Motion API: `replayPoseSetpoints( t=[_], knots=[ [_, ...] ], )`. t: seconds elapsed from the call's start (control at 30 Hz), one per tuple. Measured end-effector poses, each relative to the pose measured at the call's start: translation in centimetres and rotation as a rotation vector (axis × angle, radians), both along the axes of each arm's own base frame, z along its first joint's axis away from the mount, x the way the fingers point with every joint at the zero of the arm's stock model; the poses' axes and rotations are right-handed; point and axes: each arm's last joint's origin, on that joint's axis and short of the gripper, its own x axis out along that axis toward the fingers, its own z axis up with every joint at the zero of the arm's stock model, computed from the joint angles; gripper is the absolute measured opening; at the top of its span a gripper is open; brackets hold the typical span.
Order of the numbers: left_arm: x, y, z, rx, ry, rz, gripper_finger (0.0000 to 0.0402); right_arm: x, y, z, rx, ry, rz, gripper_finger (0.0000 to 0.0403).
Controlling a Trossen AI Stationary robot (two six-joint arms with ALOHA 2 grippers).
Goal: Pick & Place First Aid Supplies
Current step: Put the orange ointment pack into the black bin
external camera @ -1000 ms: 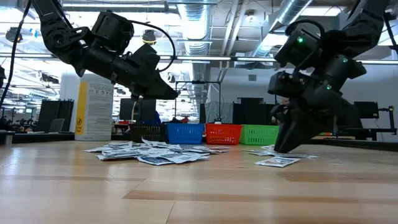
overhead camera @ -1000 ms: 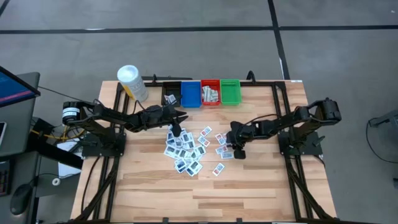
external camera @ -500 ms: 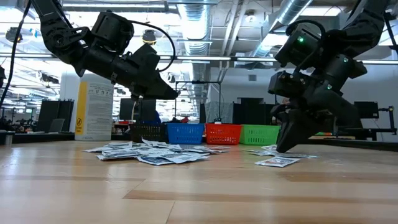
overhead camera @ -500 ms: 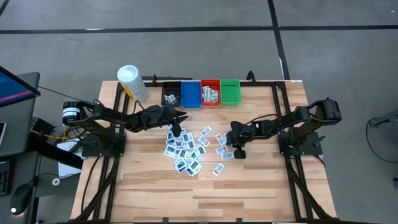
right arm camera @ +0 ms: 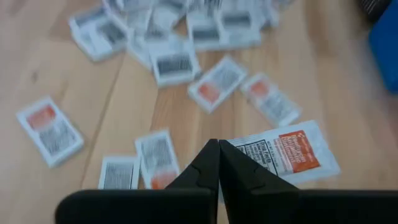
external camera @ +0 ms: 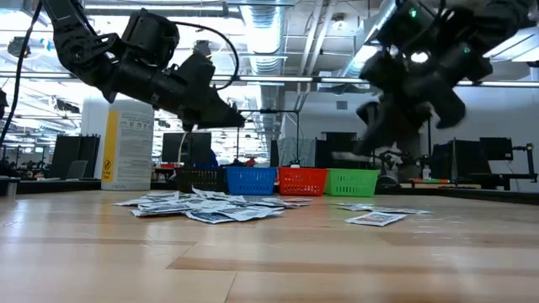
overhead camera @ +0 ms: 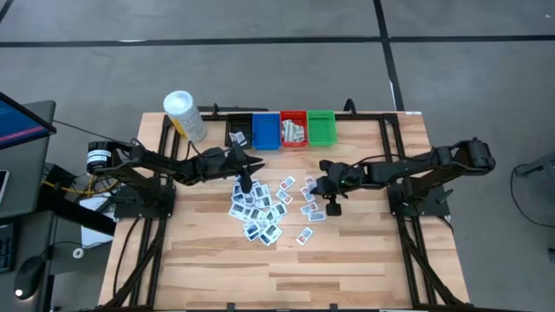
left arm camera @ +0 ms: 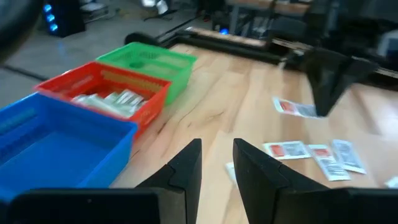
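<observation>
Many first aid supplies, small flat packets, lie spread on the wooden table between my two arms. My right gripper hangs above the right part of the spread, shut on one white packet with an orange mark. That packet shows as a flat sliver in the low view. My left gripper is held above the far left of the pile, pointing rightward across the table. Its fingers stand a little apart, with nothing between them. My right gripper pinches the orange-marked packet by one edge between its two fingertips. The fingers slant down from the table's right side. The packet sticks out sideways from the tips, about level and lifted clear of the table and the other packets.
Black, blue, red and green bins stand in a row at the far edge; the red one holds packets. A yellow white-capped container stands at the far left. The near half of the table is bare wood.
My right gripper has risen from the table top, where its tips rested among the right-hand packets, and has tipped toward level. One packet has come up with it and is now lifted clear. The other packets lie as they did.
</observation>
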Motion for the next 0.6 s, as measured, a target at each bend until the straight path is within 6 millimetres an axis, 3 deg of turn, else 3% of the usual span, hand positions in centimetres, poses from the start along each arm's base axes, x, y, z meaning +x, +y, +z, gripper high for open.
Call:
replayPoseSetpoints(
  t=[0.33, 0.6],
  knots=[
    [0.5, -0.4, 1.0, 0.021, -0.087, -0.118, 0.0092, 1.7, 0.7, 2.1, -0.063, -0.126, 0.089, 0.0001],
    [1.9, -1.1, 0.8, 0.290, -0.018, -0.197, 0.0093, 3.0, 1.6, 3.5, -0.098, -0.185, 0.148, 0.0000]
  ],
)
